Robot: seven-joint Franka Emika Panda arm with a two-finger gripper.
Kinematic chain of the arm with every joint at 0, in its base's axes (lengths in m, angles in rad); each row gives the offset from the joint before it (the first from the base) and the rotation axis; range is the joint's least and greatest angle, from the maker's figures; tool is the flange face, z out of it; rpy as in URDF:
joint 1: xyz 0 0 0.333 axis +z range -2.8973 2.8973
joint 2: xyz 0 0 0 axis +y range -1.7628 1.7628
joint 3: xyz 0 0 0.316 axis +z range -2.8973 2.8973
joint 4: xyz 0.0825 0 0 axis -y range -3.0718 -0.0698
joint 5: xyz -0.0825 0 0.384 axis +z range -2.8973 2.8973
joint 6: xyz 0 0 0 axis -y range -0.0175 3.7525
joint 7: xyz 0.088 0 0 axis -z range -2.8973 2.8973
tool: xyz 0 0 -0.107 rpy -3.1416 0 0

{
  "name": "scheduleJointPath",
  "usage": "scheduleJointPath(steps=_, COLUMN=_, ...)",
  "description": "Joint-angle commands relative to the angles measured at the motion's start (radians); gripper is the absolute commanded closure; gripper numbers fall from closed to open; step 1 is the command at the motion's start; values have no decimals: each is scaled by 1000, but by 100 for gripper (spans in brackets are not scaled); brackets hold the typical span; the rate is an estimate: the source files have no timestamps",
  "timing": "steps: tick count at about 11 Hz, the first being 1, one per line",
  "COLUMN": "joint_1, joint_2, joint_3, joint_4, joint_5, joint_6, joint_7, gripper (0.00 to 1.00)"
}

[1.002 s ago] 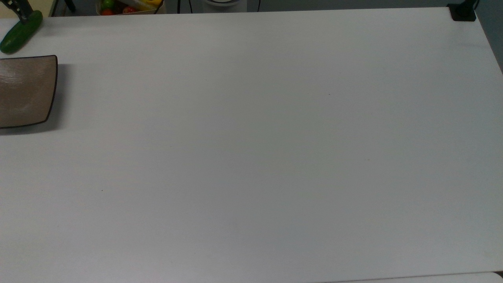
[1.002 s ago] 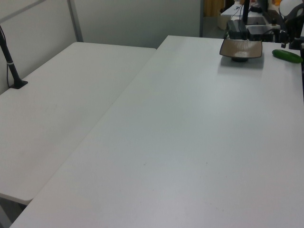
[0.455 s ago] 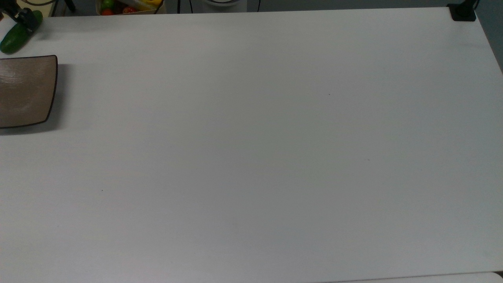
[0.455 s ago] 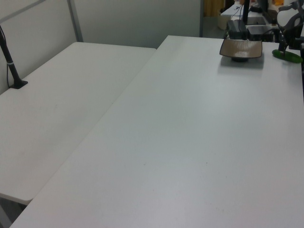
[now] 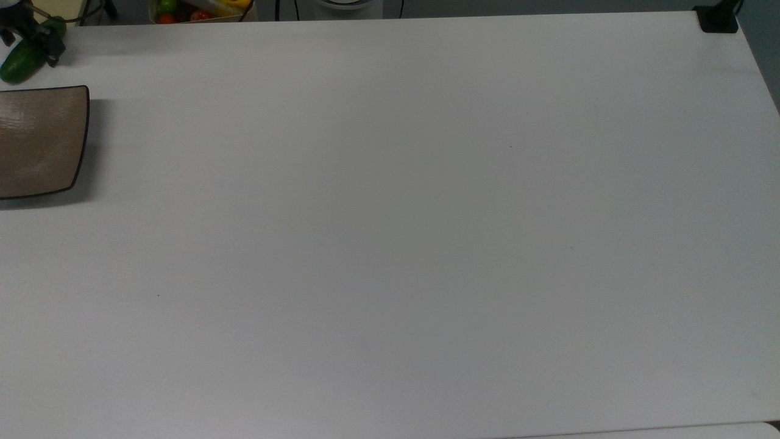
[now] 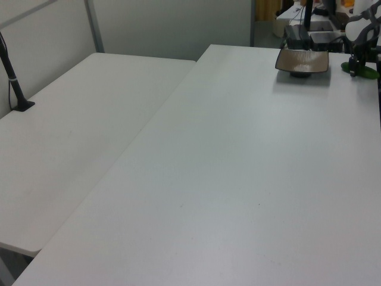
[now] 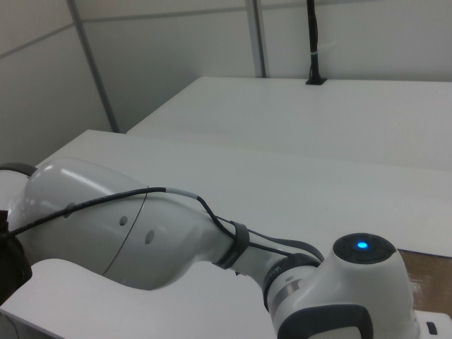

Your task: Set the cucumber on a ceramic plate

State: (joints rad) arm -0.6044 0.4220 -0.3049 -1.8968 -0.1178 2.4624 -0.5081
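**Tool down at the cucumber, plate bare beside it**

I counted one cucumber (image 5: 17,63), one ceramic plate (image 5: 42,141) and one tool (image 5: 27,38) on my screens. The cucumber lay flat on the white bench (image 5: 396,231), in the far corner at the top view's upper left, dark green, with its long axis slanting up toward the top view's right. The plate sat just below it in the top view, near but apart, with a strip of bare bench between them. Nothing lay on the plate.

In the left view the plate (image 6: 302,61) stood at the far end of the bench, raised on a dark foot, and the cucumber (image 6: 362,70) lay to the left view's right of it.

Beyond the bench's far edge in the top view I saw a box of small fruits (image 5: 198,9), red, green and yellow. A black clamp (image 5: 718,19) sat at the top view's upper right corner. A second white table (image 6: 71,137) stood alongside in the left view, with a black post (image 6: 12,74) fixed on it. The right view showed me the arm's white casing (image 7: 212,261) with a blue light.

The tool was down over the cucumber's middle, its dark fingers (image 5: 53,52) either side of it. In the left view the tool (image 6: 356,64) stood upright at the cucumber. I could not tell whether the fingers had closed on it or how wide they stood.
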Motion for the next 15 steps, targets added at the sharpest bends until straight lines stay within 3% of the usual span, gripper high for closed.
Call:
scheduleJointPath(steps=1, joint_1=-14, joint_2=0, joint_3=9, joint_4=-2, joint_5=-19, joint_6=24, joint_7=-20, gripper=74)
scheduleJointPath(steps=2, joint_1=-12, joint_2=0, joint_3=9, joint_4=1, joint_5=-17, joint_6=24, joint_7=-18, gripper=86)
scheduleJointPath(steps=3, joint_1=-12, joint_2=-2, joint_3=9, joint_4=2, joint_5=-17, joint_6=21, joint_7=-18, gripper=89)
scheduleJointPath(steps=7, joint_1=-1, joint_2=-72, joint_3=24, joint_4=5, joint_5=-2, joint_6=-63, joint_7=-16, gripper=89)
scheduleJointPath(steps=10, joint_1=-11, joint_2=-137, joint_3=88, joint_4=33, joint_5=18, joint_6=-204, joint_7=-6, gripper=88)
scheduleJointPath(steps=13, joint_1=8, joint_2=-120, joint_3=105, joint_4=117, joint_5=185, joint_6=-227, joint_7=29, gripper=88)
scheduleJointPath(steps=15, joint_1=31, joint_2=-57, joint_3=125, joint_4=206, joint_5=265, joint_6=-218, joint_7=104, gripper=88)
